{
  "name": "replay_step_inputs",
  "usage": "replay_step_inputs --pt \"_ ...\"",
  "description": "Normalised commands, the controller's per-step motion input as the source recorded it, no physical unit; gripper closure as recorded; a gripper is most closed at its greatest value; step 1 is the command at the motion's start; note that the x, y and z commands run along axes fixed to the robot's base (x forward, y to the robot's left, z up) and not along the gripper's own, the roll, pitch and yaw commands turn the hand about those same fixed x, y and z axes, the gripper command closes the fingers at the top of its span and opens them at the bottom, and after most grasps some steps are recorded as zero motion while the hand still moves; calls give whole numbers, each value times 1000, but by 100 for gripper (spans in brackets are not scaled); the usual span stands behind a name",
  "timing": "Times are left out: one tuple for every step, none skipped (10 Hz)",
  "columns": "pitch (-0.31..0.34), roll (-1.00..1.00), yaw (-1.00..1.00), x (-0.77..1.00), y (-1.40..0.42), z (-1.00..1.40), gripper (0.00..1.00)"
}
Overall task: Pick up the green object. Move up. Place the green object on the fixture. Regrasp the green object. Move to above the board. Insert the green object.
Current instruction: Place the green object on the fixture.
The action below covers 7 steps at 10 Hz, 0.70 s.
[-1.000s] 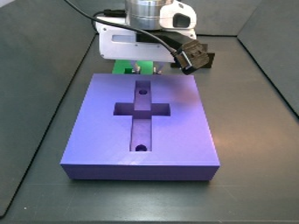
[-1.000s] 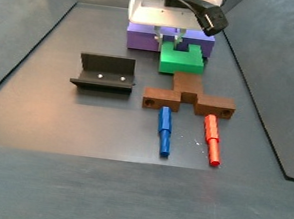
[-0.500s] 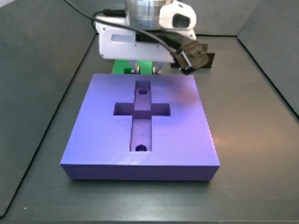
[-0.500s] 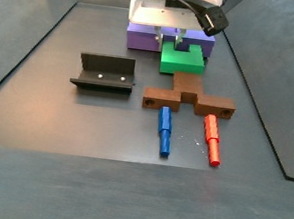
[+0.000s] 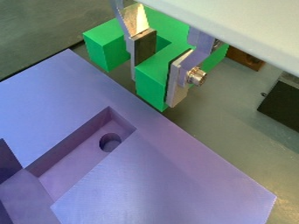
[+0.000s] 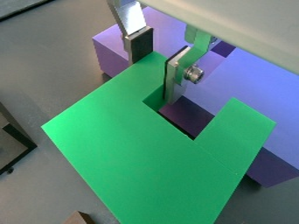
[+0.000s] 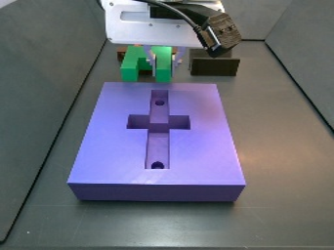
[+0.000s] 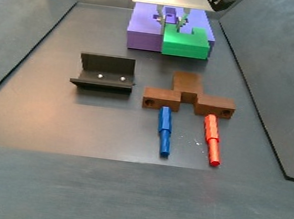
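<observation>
Beside the board (image 7: 158,137), pincer (image 7: 163,68) around green object (image 7: 136,64).

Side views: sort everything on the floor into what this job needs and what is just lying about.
Job:
- green object, held in the gripper at the board's edge
- board
- fixture

Lying about:
- brown T-shaped block
- blue peg
- red peg

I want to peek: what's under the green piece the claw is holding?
In a wrist view, past the green object held by the gripper you see the purple board and grey floor. The floor directly beneath is covered.
</observation>
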Motion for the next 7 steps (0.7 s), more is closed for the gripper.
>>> replay_step_inputs --pt "-49 -1000 -134 0 380 423 100" --pt "-74 -1000 -57 140 331 260 100" --pt "-120 -1000 -74 186 280 163 100" --pt "-140 -1000 -77 203 274 157 100" --pt "-183 -1000 -111 289 243 154 100" --pt "-197 -1000 -151 369 191 151 100" --pt "-14 -1000 -109 631 177 386 100"
